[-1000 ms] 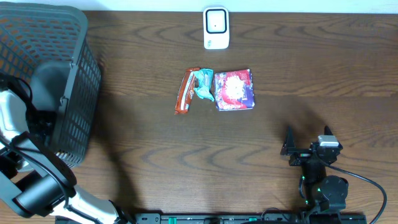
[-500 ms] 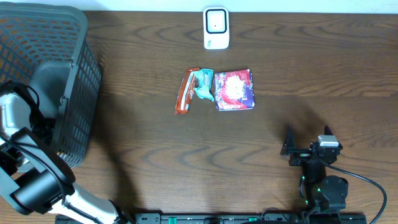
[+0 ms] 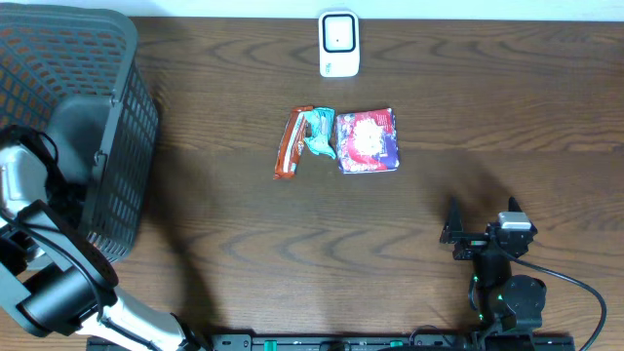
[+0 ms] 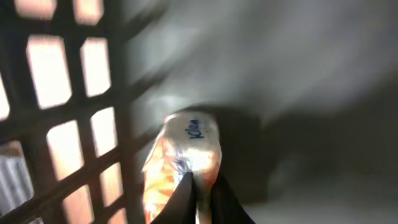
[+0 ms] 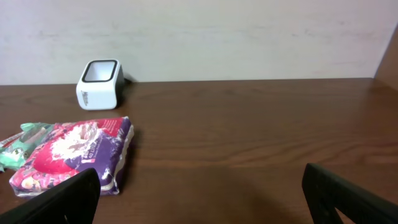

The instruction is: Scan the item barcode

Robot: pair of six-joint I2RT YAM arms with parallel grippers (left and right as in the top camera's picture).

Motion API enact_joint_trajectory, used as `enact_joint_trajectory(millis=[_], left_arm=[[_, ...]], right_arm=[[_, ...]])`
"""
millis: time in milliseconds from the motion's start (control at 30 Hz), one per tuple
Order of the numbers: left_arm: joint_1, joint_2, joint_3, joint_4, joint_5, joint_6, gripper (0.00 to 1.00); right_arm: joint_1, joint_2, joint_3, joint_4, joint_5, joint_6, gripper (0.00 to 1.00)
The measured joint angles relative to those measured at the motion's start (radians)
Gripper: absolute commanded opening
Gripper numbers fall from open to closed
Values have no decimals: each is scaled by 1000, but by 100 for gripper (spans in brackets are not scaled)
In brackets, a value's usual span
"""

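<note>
Snack packet (image 4: pixel 183 155), orange and white with blue letters, lies down in the basket (image 4: pixel 62 124), close to its grid wall. A second ago the left pincer (image 4: pixel 198 194) was wide open. Now its two fingers have come together, and the left wrist view shows their tips pinching the near end of the packet. So the pincer is closed on the packet. The picture is blurry, so I cannot tell how firm the hold is.

I think this means the grab is just done. The packet does not look lifted yet; it sits low in the basket. Next it needs to come up and out. Then it must go across to the scanner (image 3: pixel 339 44), which stands at the far edge of the surface (image 3: pixel 244 253), well apart from the basket. No barcode is in sight, so the packet may need a turn to show it.

The left arm (image 3: pixel 27 185) comes over the basket's edge and reaches down inside. Seen from above, it has shifted a little since a second ago, and the basket hides its pincer.

The right pincer (image 5: pixel 202 199) has not moved. It stays well above the surface with its fingers spread wide and nothing between them. A red and purple packet (image 5: pixel 68 152) lies in front of it.
</note>
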Motion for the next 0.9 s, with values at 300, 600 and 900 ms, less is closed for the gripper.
enact_joint_trajectory(millis=[300,600,900], left_arm=[[0,-259,140,168,195,119,7],[-11,-616,158,513,565,166,7],[-330,-790,162,617,790,176,7]], right_arm=[[0,0,0,0,0,0,99],[0,0,0,0,0,0,99],[0,0,0,0,0,0,99]])
